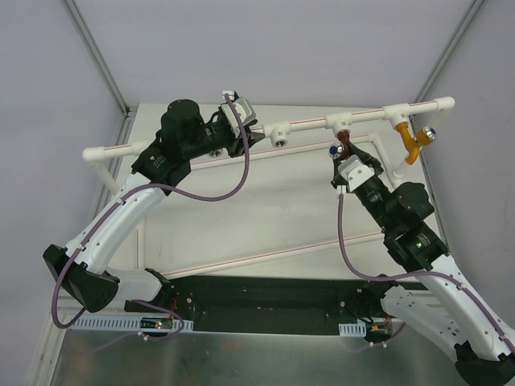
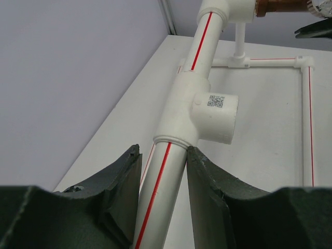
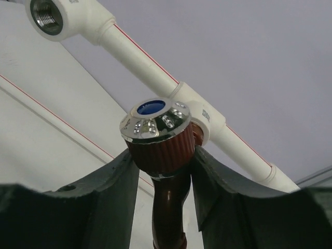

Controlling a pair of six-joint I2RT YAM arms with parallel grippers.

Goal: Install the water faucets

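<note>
A white red-striped pipe (image 1: 306, 123) runs across the back of the table. The orange-yellow water faucet (image 1: 414, 143) hangs from its right tee. The dark reddish-brown faucet (image 1: 341, 145) sits at the middle tee (image 3: 205, 122), its shiny silver-blue end (image 3: 153, 118) facing my right wrist camera. My right gripper (image 3: 163, 153) is closing on this faucet's ribbed head (image 3: 160, 142), one finger touching each side. My left gripper (image 2: 163, 153) is shut on the pipe (image 2: 161, 176) just below an empty tee socket (image 2: 207, 111).
The empty metal-ringed socket (image 1: 279, 135) sits between the two grippers and also shows in the right wrist view, socket (image 3: 47, 16). Thinner white pipes (image 1: 265, 256) lie on the table. A black rail (image 1: 265, 293) spans the near edge. Metal posts stand at the back corners.
</note>
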